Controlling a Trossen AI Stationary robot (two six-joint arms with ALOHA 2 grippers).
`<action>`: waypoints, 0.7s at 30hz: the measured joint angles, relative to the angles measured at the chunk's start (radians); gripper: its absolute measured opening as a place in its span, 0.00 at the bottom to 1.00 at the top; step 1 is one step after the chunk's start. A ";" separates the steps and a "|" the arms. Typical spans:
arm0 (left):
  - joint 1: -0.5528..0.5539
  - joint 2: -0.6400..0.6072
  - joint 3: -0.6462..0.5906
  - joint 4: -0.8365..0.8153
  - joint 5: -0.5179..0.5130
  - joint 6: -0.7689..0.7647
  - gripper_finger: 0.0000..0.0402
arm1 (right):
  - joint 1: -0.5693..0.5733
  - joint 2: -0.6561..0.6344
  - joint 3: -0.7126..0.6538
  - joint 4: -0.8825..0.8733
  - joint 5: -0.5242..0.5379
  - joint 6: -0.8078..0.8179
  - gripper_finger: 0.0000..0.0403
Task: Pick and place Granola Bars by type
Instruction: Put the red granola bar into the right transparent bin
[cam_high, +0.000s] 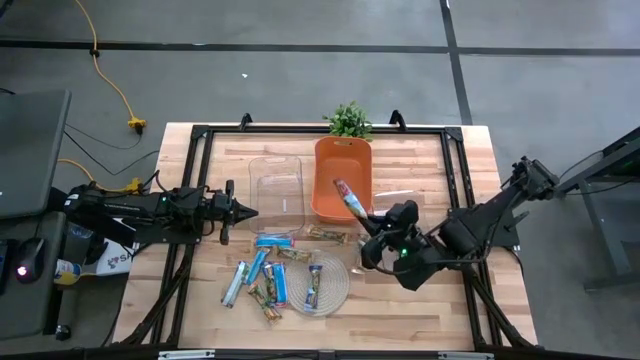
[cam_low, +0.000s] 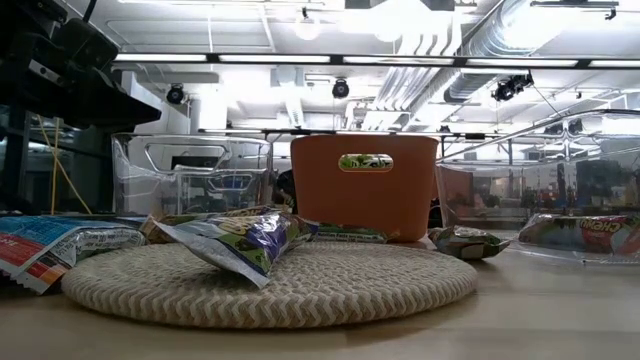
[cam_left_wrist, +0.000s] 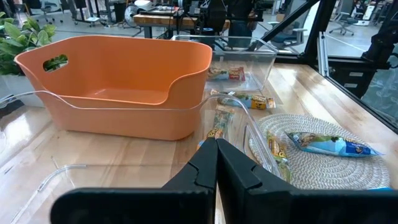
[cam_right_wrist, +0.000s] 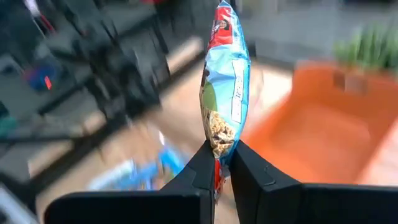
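Right gripper pinches a light blue bar by its end; the high view puts it over the orange bin's rim. Left gripper pressed together beside the clear bin. Other bars lie beside the bin; the right wrist view blurs them.

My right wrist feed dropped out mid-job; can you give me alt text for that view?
The right gripper is shut on one end of a light blue wrapped granola bar, which stands upright above its dark fingers. Behind, blurred, are the orange plastic bin, a green plant beyond it, and more blue bars on the wooden table.
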 joint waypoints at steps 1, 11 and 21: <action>0.000 0.000 0.000 0.000 0.000 0.000 0.00 | -0.008 0.000 0.000 -0.053 -0.059 0.057 0.05; 0.000 0.000 0.000 0.000 0.000 0.000 0.00 | -0.036 0.001 0.000 -0.586 -0.533 0.493 0.05; 0.000 0.000 0.000 0.000 0.000 0.000 0.00 | -0.036 0.044 -0.002 -0.755 -0.671 0.577 0.05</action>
